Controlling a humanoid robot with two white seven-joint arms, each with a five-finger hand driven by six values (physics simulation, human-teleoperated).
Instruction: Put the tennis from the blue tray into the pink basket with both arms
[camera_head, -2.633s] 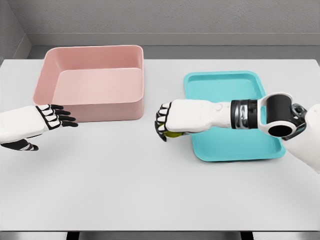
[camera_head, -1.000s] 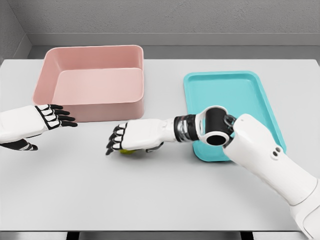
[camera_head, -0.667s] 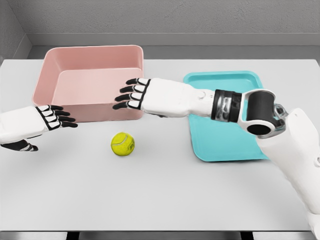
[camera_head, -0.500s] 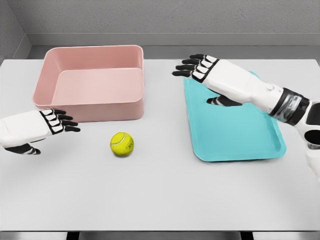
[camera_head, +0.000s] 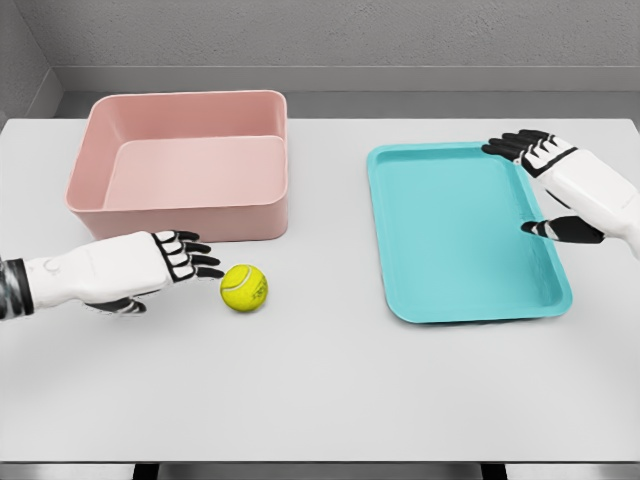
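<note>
A yellow-green tennis ball (camera_head: 244, 288) lies on the white table, in front of the pink basket (camera_head: 180, 218) and left of the blue tray (camera_head: 458, 300). My left hand (camera_head: 178, 262) reaches in from the left, fingers spread, its fingertips a short gap from the ball's left side. It holds nothing. My right hand (camera_head: 541, 185) hovers open over the tray's right rim, far from the ball. The pink basket and the blue tray both show nothing inside.
The white table (camera_head: 320, 390) stretches wide in front of the ball and tray. A grey wall (camera_head: 320, 40) runs behind the table's back edge.
My right hand let go of the ball on the table and drew back to the right, past the tray. My left hand moved right, up close to the ball.
</note>
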